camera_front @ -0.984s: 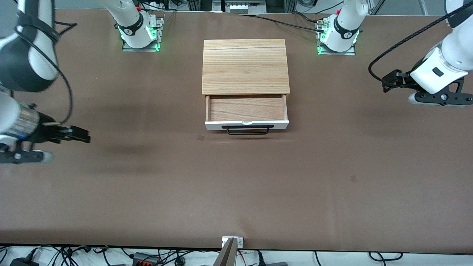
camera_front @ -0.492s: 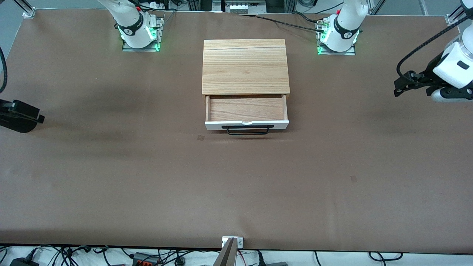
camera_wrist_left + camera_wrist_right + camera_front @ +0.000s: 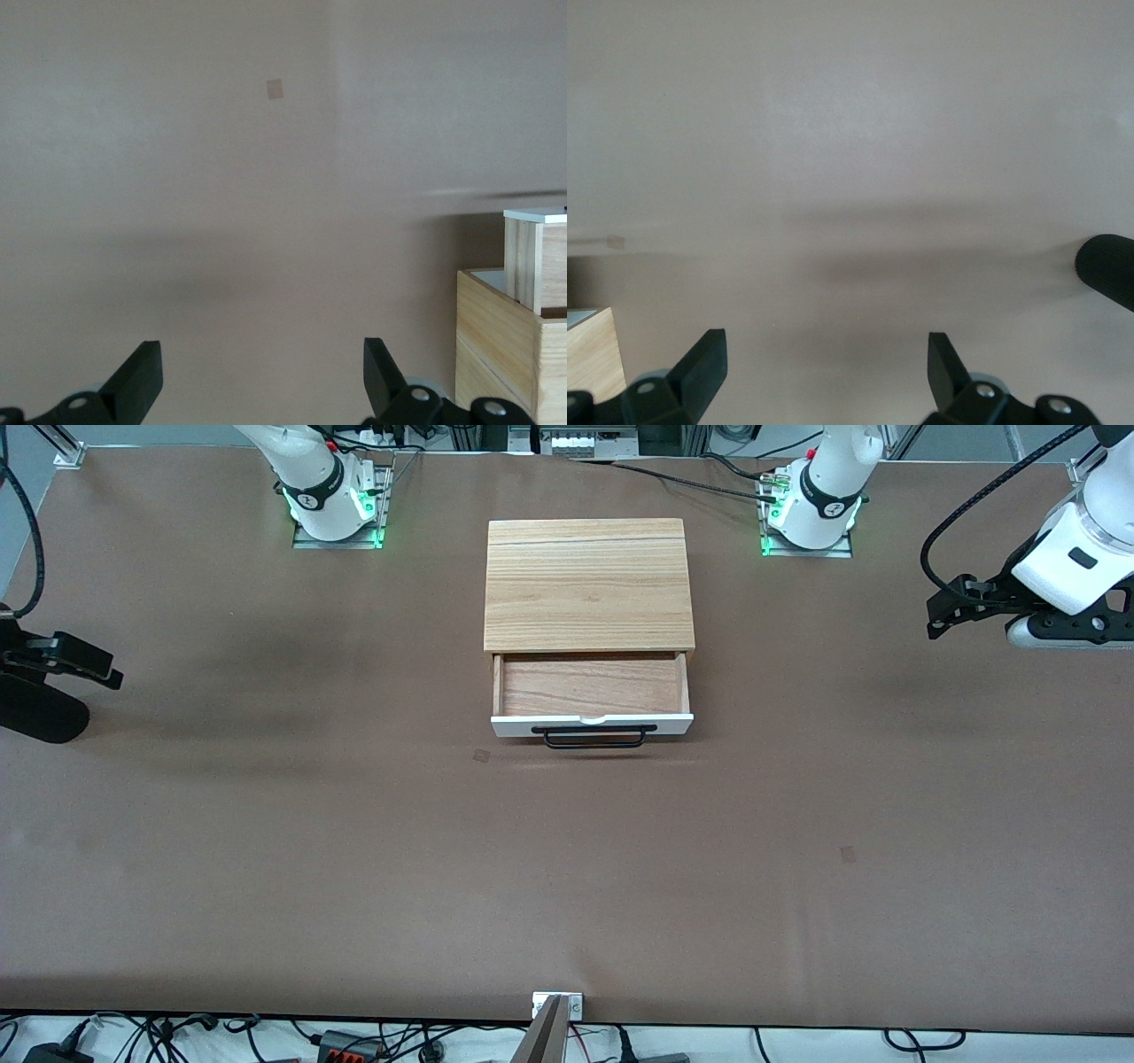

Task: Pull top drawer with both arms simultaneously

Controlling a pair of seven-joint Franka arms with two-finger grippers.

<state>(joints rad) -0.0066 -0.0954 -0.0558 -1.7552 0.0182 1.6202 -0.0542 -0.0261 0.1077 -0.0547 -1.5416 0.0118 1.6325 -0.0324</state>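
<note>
Brown table (image 3: pixel 354 850) with a light striped-wood cabinet (image 3: pixel 588 584) standing midway between its two ends. Two small dark square marks on the cloth: one (image 3: pixel 481 755) just beside the cabinet's front, another (image 3: pixel 848 854) nearer the camera, toward the left arm's end. Cables (image 3: pixel 354 1041) and a metal bracket (image 3: pixel 557 1005) along the near edge.

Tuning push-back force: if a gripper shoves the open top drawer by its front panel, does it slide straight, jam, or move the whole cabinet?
Probably slides straight: the top drawer sits square in the cabinet. An off-centre push could skew it, since the front panel is wide; the black bar handle marks the middle. The cabinet looks like light wood loose on the table, so it may scoot. Both grippers are open, well away.
</note>
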